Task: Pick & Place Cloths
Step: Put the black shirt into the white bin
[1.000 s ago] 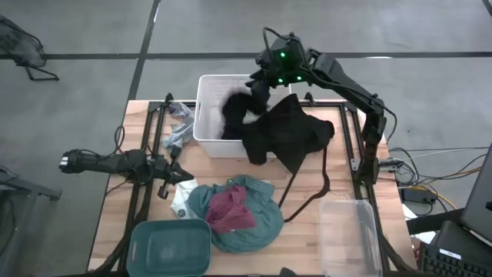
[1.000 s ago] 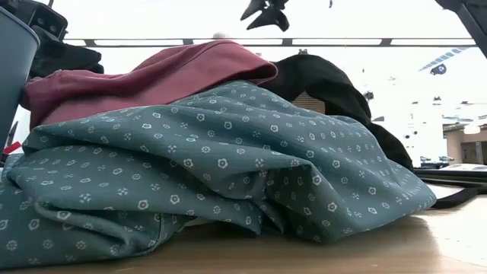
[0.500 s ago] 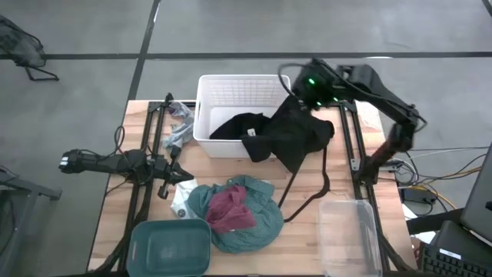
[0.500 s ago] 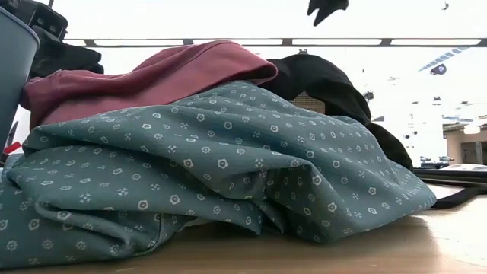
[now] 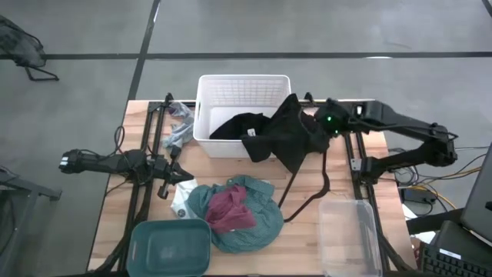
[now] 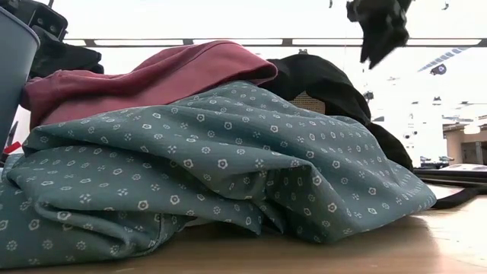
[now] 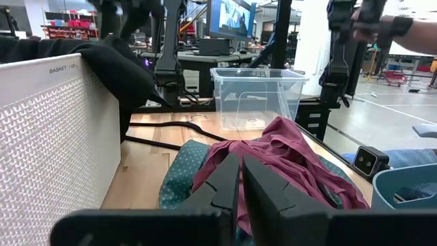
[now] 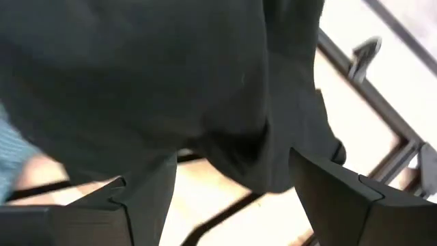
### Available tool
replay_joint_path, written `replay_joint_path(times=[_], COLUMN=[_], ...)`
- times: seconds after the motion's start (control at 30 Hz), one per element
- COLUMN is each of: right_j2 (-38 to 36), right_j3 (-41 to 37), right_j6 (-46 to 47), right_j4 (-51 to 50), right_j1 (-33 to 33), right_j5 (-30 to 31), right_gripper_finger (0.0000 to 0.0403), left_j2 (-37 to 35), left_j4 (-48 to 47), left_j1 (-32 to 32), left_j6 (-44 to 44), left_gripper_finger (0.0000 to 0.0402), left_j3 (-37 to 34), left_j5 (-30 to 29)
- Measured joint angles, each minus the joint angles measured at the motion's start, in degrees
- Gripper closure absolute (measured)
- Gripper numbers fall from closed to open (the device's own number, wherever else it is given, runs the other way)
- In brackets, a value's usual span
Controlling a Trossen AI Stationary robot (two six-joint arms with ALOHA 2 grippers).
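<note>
The black garment (image 5: 284,135) hangs over the near right rim of the white basket (image 5: 242,92). One part lies inside the basket and the rest lies on the table. My right gripper (image 5: 327,123) is open above the garment's right-hand part, and dark fabric (image 8: 205,82) fills its wrist view between the spread fingers. It shows high up in the low view (image 6: 377,27). The teal cloth (image 5: 261,223) lies bunched near the near edge with the maroon cloth (image 5: 229,209) on top. Small rags (image 5: 181,131) lie left of the basket. My left gripper (image 5: 175,175) is shut and stays still above the table's left. My right gripper is open close over the black garment's right-hand part (image 8: 259,143), coming from above. I cannot tell whether its fingers (image 8: 147,198) touch the fabric.
A teal bin (image 5: 169,246) stands at the near left corner and a clear bin (image 5: 350,231) at the near right. A thin black strap or wire (image 5: 315,192) runs from the garment toward the teal cloth. Black frame rails (image 5: 350,146) line both sides of the table.
My right gripper held a bunched part of the black garment above the basket and let it go, and that part now lies flat inside the basket. The gripper then swung toward the table's right and near side, coming down over the garment's right-hand part.
</note>
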Motion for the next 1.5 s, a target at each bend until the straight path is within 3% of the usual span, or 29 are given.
replay_joint_path(times=[0.37,0.53,0.73,1.03,1.2,1.43,1.5], right_j2=[-3.53,-2.93,-1.04,4.49,7.73,10.37,10.49], right_j3=[-18.77,-21.82,-25.46,-26.04,-26.04,-25.36,-24.52], right_j6=[-0.07,0.06,-2.37,-3.61,-3.66,-3.96,-3.99], right_j4=[10.92,12.28,18.22,19.82,20.09,20.7,20.46], right_j1=[-4.74,-8.55,-10.69,-11.04,-11.02,-11.01,-10.97], right_j5=[3.18,4.68,-0.27,-1.29,-1.27,-1.12,-1.12], right_gripper_finger=[0.0099,0.0092,0.009,0.012,0.0181,0.0371,0.0383], left_j2=[0.0,0.02,0.0,0.02,0.0,0.0,0.0], left_j4=[0.0,0.0,-0.01,0.0,0.0,0.0,-0.01], left_j1=[0.0,-0.02,0.0,0.0,-0.01,-0.02,-0.02], left_j6=[0.0,-0.02,0.0,-0.02,0.0,-0.01,0.0], left_gripper_finger=[0.0376,0.0376,0.0376,0.0376,0.0376,0.0376,0.0376], left_j3=[0.0,0.01,0.0,0.01,0.0,0.01,0.02], left_j5=[0.0,0.0,0.0,0.0,0.0,0.0,0.02])
